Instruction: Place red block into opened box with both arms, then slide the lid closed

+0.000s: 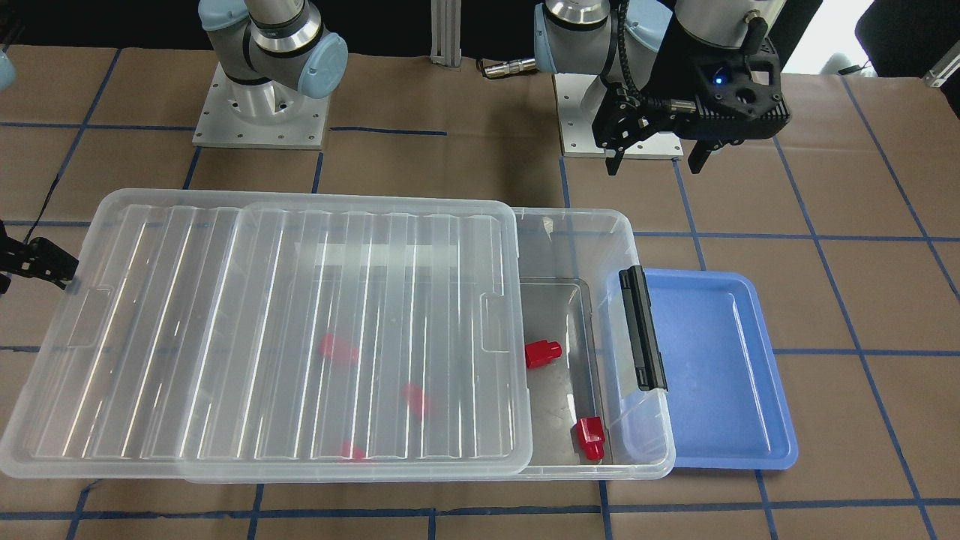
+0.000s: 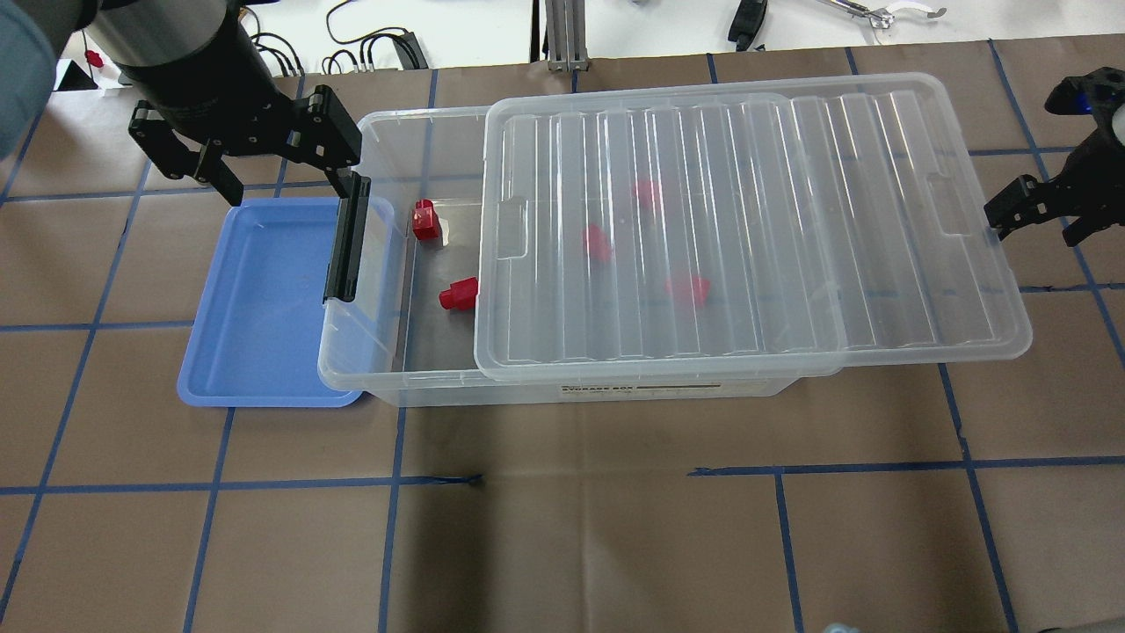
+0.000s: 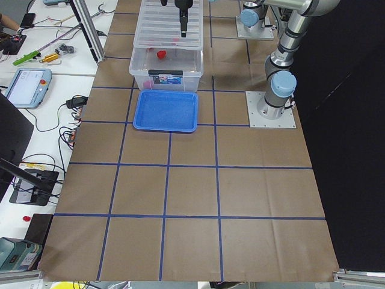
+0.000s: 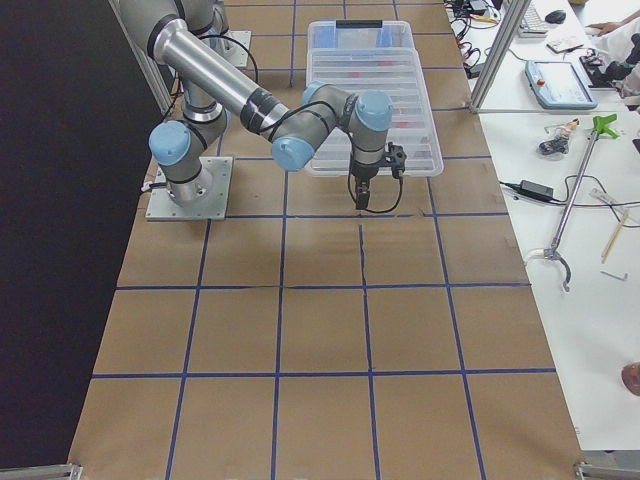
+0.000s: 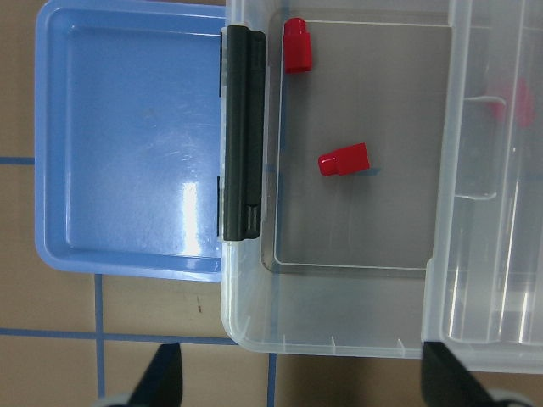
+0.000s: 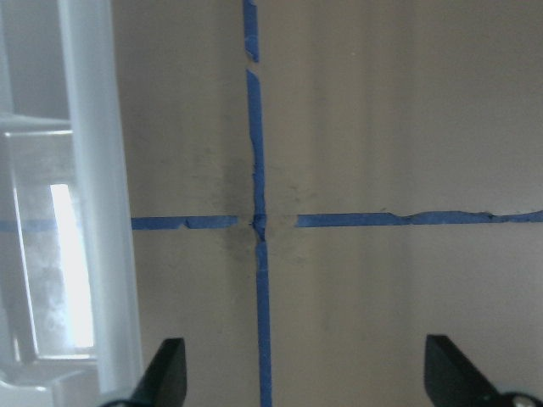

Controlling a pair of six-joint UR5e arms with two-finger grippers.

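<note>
The clear box (image 2: 360,352) lies across the table with its ribbed lid (image 2: 747,229) slid partway, overhanging the end on my right. Two red blocks (image 2: 425,220) (image 2: 459,294) rest in the uncovered strip near the black latch (image 2: 345,237). Three more red blocks (image 2: 598,242) show blurred under the lid. My left gripper (image 2: 286,180) hangs open and empty above the latch end, looking down on both uncovered blocks (image 5: 344,159). My right gripper (image 2: 1033,211) is open at the lid's far short edge (image 6: 93,212); I cannot tell if it touches.
A blue tray (image 2: 255,299) sits empty against the box's latch end. Brown paper with blue tape lines covers the table (image 2: 562,527). Both arm bases (image 1: 259,112) stand behind the box. Benches with tools and cables line the table's side opposite the arm bases.
</note>
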